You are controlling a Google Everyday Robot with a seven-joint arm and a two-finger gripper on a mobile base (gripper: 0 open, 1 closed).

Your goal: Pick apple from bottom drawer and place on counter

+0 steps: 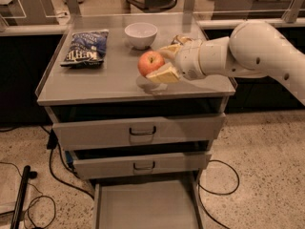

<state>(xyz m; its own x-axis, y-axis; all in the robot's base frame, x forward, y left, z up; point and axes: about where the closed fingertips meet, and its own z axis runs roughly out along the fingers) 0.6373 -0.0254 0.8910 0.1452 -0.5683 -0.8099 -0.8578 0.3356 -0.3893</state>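
The red-orange apple (pixel 150 63) is held between the pale fingers of my gripper (pixel 161 63), just above the grey counter (pixel 109 82), near its middle right. My white arm reaches in from the right over the counter's right rim. The gripper is shut on the apple; its shadow falls on the counter directly below. The bottom drawer (pixel 143 206) is pulled open at the foot of the cabinet, its grey floor bare.
A white bowl (pixel 141 34) stands at the back of the counter. A dark blue chip bag (pixel 85 47) lies back left. A can (pixel 182 40) is partly hidden behind my gripper. The two upper drawers (pixel 138 132) are closed. Cables lie on the floor.
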